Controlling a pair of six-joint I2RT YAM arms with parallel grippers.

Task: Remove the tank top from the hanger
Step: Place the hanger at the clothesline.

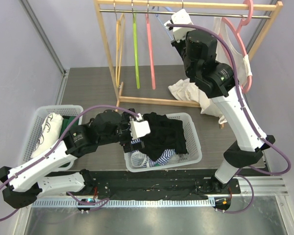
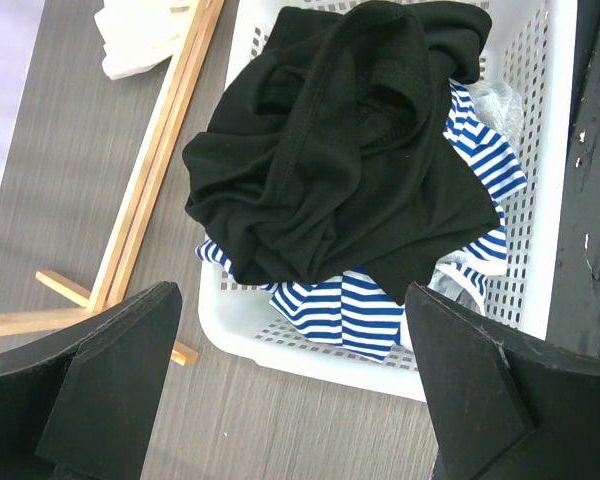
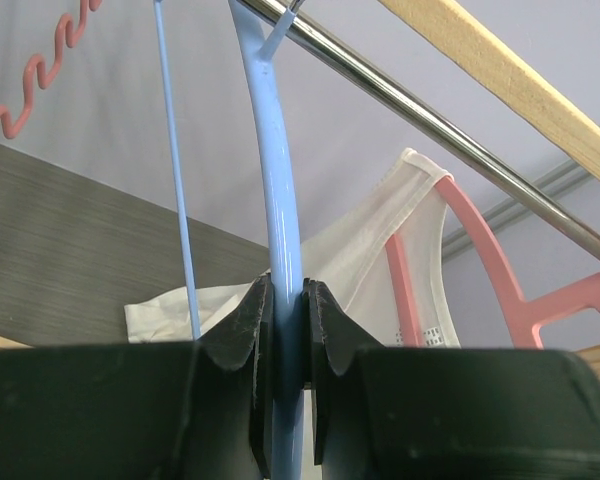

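Right wrist view, item one: my right pincer [image 3: 287,310] is clenching the blue hanger [image 3: 277,180], jaws pressing on either side of its downward arm just below the metal rail [image 3: 380,92]. No cloth is showing on that hanger where I am gripping it.

Item two: the white tank top [image 3: 365,250] is hanging on the pink hanger [image 3: 490,260], one strap looping over the hanger's shoulder. It is lying to the right of my right pincer, farther along the same rail, near but not touching. Its long axis is running vertically, straps up, hem dropping out of this view.

Item three: my left pincer [image 2: 290,355] is standing fully released, holding nothing, hovering above the white basket [image 2: 550,150], where a black garment [image 2: 340,150] is heaping over a blue-striped one [image 2: 350,310]. It is sitting low, well apart from the rail.

Judgement: my right arm is by far the nearer one. I am reckoning the coming move is calling for letting go of the blue hanger and shifting rightward along the rail to the tank top's strap.
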